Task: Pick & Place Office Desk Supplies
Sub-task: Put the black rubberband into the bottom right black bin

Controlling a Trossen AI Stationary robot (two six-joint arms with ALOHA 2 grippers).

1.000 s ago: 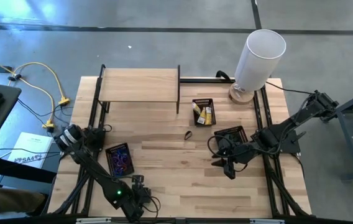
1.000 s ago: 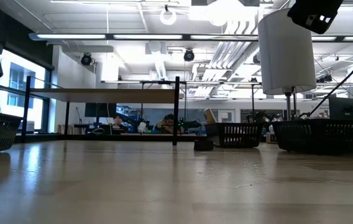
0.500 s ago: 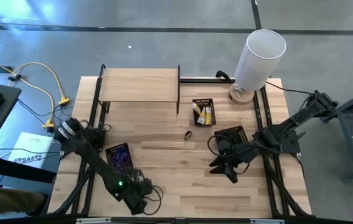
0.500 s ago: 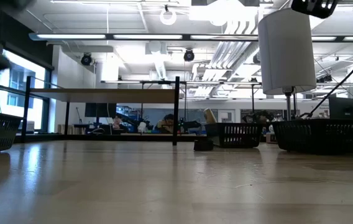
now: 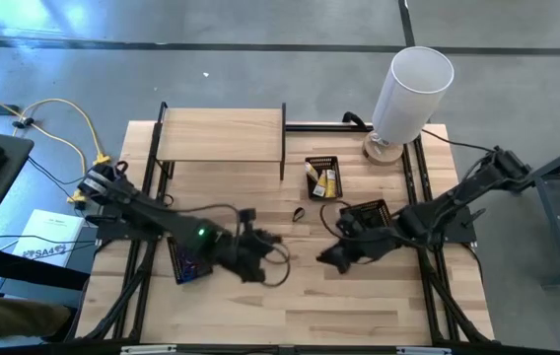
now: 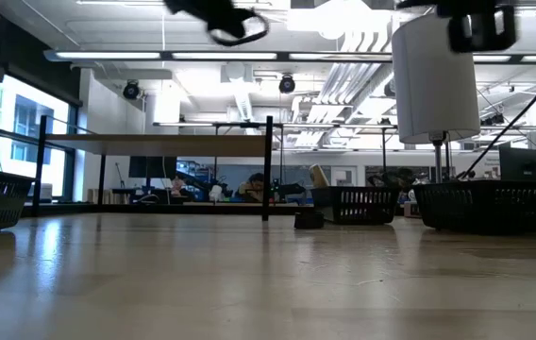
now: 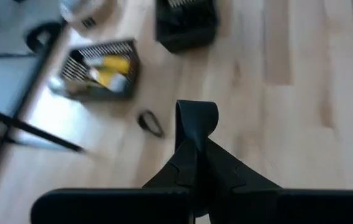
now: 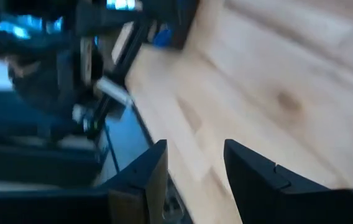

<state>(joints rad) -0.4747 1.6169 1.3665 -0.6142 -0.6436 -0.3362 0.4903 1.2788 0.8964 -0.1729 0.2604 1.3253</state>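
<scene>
Pale wooden tabletop (image 5: 260, 286) fills the middle of the high view, with a raised wooden shelf (image 5: 221, 135) at its upper left and a tall white cylinder (image 5: 410, 89) at the upper right.

At the left of the frame a black mesh tray (image 5: 187, 258) holds thin coloured loops in purple and blue, partly covered by the left arm. The left gripper (image 5: 260, 248) hangs over the bare wood just right of that tray, its fingers pressed together with a black loop between them.

Near the centre, a single black loop (image 5: 299, 214) lies alone on the wood; the left wrist view shows it (image 7: 151, 122) ahead of the closed fingers. Above it, a small mesh tray (image 5: 322, 177) holds yellow packets and some dark pieces. Further right, another black tray (image 5: 368, 215) sits under the right arm, its contents too dark to make out.

The right gripper (image 5: 331, 257) hovers over the wood below the loose loop, its two fingers parted and empty in the right wrist view.

The step in hand looks like passing the held loop from the left gripper to the right. The right arm would need its fingers spread on either side before closing, then a carry to a tray.
</scene>
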